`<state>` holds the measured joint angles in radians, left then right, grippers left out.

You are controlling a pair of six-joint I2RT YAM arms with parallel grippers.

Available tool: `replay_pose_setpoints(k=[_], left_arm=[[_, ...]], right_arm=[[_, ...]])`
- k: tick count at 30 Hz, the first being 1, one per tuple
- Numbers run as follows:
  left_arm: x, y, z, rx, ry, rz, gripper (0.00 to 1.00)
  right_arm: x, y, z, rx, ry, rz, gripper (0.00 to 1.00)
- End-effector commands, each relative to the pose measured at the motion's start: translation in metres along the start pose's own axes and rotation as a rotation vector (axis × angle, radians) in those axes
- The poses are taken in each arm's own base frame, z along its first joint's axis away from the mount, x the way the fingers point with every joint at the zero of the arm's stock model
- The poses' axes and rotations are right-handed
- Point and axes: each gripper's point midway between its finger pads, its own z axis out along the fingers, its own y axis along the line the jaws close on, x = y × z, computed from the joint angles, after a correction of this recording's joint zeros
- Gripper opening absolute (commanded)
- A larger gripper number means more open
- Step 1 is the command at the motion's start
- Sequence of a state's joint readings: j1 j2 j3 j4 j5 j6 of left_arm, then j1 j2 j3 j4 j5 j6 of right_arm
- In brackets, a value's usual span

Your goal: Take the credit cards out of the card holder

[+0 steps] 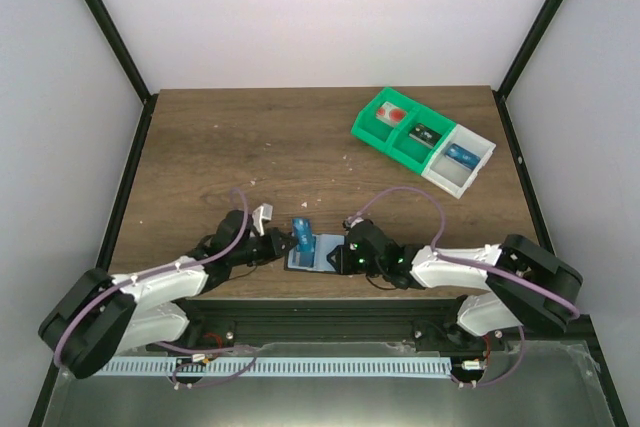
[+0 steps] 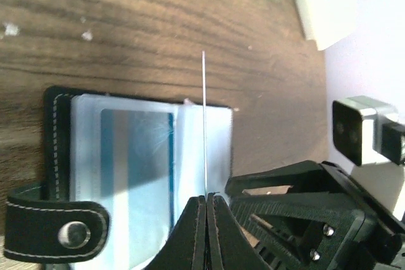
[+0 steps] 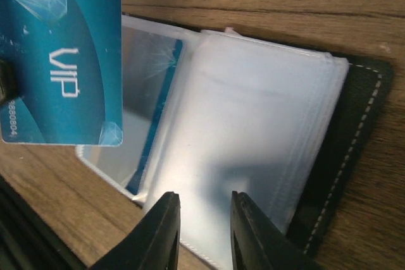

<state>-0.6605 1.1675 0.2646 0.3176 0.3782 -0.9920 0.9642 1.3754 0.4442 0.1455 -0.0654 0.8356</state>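
The card holder lies open on the table near the front edge, between my two grippers. Its black cover and clear sleeves show in both wrist views, the snap tab only in the left one. My left gripper is shut on a blue VIP credit card and holds it upright above the holder. That card is edge-on in the left wrist view and stands upright in the top view. Another blue card sits inside a sleeve. My right gripper is open, its fingers over the near edge of the sleeves.
A green tray and a joined white tray stand at the back right, each compartment holding a card. Their corner shows in the left wrist view. Small crumbs dot the wooden table.
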Motion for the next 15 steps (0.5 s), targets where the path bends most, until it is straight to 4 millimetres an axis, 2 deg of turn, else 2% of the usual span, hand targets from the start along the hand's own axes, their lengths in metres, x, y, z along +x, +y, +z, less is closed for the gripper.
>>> replay_pose_setpoints(k=[1,7,10,13,15], left_arm=[[-0.007,-0.012,-0.012,0.035,-0.048,-0.001,0.0],[-0.007,-0.057,-0.038,0.248,-0.07,0.002,0.0],[-0.006,-0.073,-0.05,0.334,-0.08,-0.005,0.0],[-0.004,-0.084,-0.059,0.399,-0.083,0.0,0.0],[0.0,-0.087,-0.063,0.433,-0.073,0.002,0.0]], right_arm=[[-0.023,0.039,-0.017,-0.144,-0.053,0.03,0.31],[-0.044,0.09,-0.044,-0.376,-0.098,0.103,0.51],[-0.052,0.108,-0.054,-0.464,-0.106,0.155,0.58],[-0.058,0.12,-0.062,-0.539,-0.117,0.196,0.6],[-0.06,0.126,-0.064,-0.569,-0.116,0.203,0.5]])
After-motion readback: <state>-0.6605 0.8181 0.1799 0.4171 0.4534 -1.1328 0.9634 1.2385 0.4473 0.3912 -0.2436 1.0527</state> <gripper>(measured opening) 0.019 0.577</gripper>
